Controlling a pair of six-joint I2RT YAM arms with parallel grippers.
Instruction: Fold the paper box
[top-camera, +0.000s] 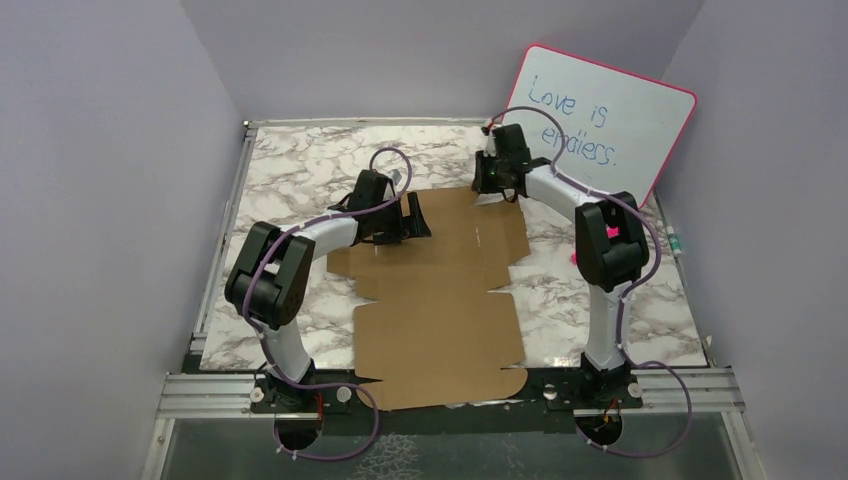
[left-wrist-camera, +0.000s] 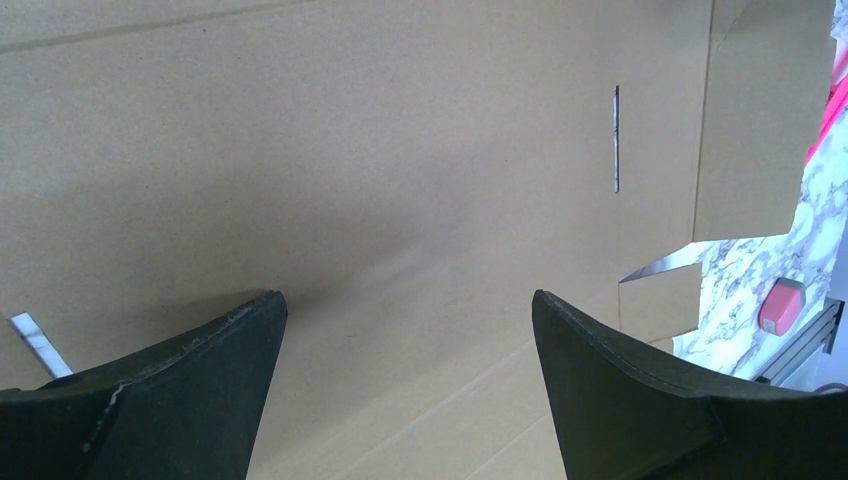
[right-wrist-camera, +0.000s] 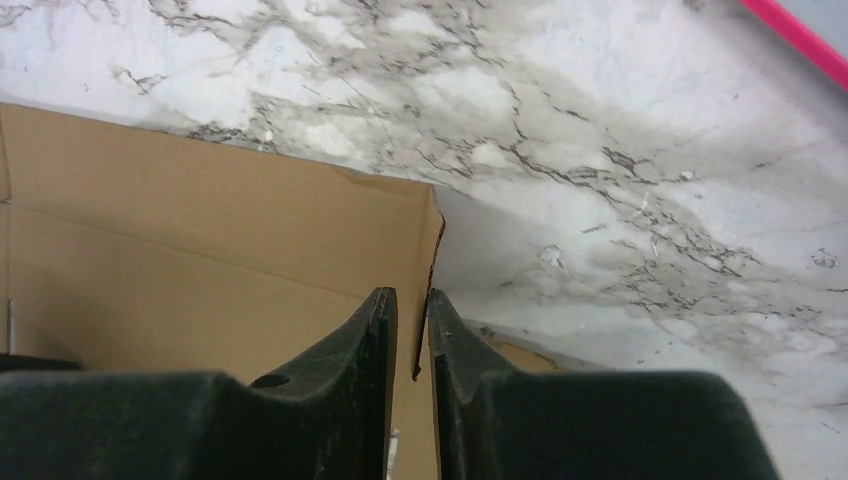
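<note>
The paper box (top-camera: 440, 300) is a flat brown die-cut cardboard sheet lying on the marble table, reaching from the near edge to the middle. My left gripper (top-camera: 415, 218) is open and empty over the sheet's far left part. In the left wrist view its fingers (left-wrist-camera: 200, 380) stand wide apart just above bare cardboard (left-wrist-camera: 400, 150). My right gripper (top-camera: 490, 188) is at the sheet's far right corner. In the right wrist view it (right-wrist-camera: 411, 298) is shut on the raised edge of a cardboard flap (right-wrist-camera: 200, 250), which stands between the two fingers.
A pink-framed whiteboard (top-camera: 605, 115) with blue writing leans at the back right, just behind the right arm. A small pink object (left-wrist-camera: 782, 305) lies on the marble (top-camera: 300, 170) right of the sheet. Purple walls close in the left, back and right sides.
</note>
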